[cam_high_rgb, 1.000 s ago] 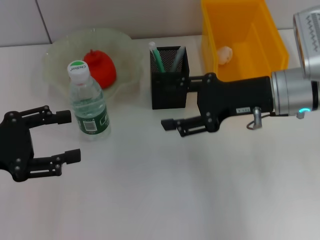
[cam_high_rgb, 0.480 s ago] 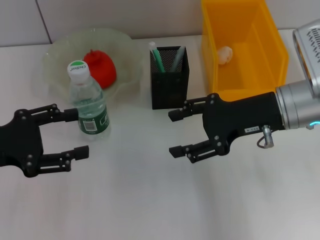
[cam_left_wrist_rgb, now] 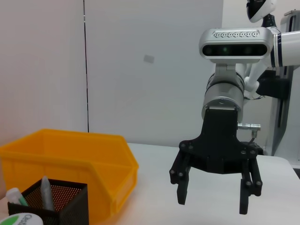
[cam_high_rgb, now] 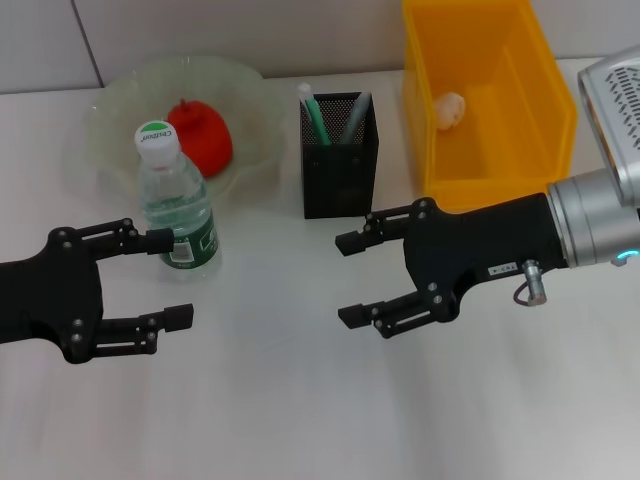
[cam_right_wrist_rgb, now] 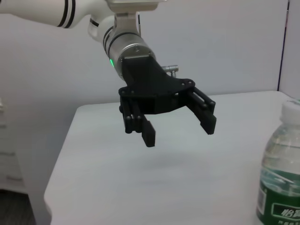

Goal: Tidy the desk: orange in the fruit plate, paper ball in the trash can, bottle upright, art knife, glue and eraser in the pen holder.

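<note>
The clear bottle (cam_high_rgb: 177, 208) with a green label stands upright in front of the fruit plate (cam_high_rgb: 112, 112). The orange, a reddish fruit, lies in that plate. A paper ball (cam_high_rgb: 450, 108) rests inside the yellow trash can (cam_high_rgb: 545, 100). The black mesh pen holder (cam_high_rgb: 340, 160) holds a green-and-white glue stick (cam_high_rgb: 312, 110) and a grey art knife (cam_high_rgb: 357, 115); the eraser is hidden. My left gripper (cam_high_rgb: 172, 278) is open, just in front of the bottle. My right gripper (cam_high_rgb: 347, 280) is open and empty, in front of the pen holder.
The left wrist view shows my right gripper (cam_left_wrist_rgb: 213, 202) over the white table, with the trash can (cam_left_wrist_rgb: 70, 154) and pen holder (cam_left_wrist_rgb: 51, 201) beside it. The right wrist view shows my left gripper (cam_right_wrist_rgb: 179, 131) and the bottle (cam_right_wrist_rgb: 281, 173). A wall stands behind the table.
My right gripper drew back from the pen holder toward the front of the table. My left gripper slid rightward, its upper finger now close to the bottle's base.
</note>
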`<state>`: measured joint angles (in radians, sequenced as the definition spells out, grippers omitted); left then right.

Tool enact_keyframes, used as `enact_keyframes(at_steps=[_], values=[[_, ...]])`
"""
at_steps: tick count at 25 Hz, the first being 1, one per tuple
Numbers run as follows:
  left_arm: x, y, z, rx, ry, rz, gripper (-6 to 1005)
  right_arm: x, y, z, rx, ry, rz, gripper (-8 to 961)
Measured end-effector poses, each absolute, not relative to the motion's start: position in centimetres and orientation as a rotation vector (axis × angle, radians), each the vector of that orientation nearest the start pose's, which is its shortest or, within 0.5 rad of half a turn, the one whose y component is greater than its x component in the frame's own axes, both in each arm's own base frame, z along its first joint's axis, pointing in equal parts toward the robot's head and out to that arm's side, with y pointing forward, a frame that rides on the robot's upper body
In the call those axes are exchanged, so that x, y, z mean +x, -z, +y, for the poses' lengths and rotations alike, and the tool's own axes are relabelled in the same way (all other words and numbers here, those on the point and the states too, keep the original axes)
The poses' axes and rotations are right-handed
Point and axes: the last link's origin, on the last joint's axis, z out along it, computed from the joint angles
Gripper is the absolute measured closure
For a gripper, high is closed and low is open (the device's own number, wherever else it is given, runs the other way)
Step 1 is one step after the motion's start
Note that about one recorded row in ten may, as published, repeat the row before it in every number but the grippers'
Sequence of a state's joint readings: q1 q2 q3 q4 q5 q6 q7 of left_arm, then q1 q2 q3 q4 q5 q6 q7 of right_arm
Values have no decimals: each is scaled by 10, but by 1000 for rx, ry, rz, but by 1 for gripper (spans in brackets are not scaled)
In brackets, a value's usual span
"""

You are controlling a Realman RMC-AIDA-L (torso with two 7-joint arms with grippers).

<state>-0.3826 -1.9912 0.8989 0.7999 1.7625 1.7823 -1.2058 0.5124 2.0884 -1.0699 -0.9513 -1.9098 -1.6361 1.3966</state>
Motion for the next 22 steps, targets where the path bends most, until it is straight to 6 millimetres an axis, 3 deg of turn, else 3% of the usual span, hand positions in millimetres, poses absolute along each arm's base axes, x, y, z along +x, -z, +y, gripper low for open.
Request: enact_keyframes(at_steps=[22], values=[[-260, -40, 291, -2844, 795, -180, 198, 194, 16, 322, -3054, -526, 76, 180]])
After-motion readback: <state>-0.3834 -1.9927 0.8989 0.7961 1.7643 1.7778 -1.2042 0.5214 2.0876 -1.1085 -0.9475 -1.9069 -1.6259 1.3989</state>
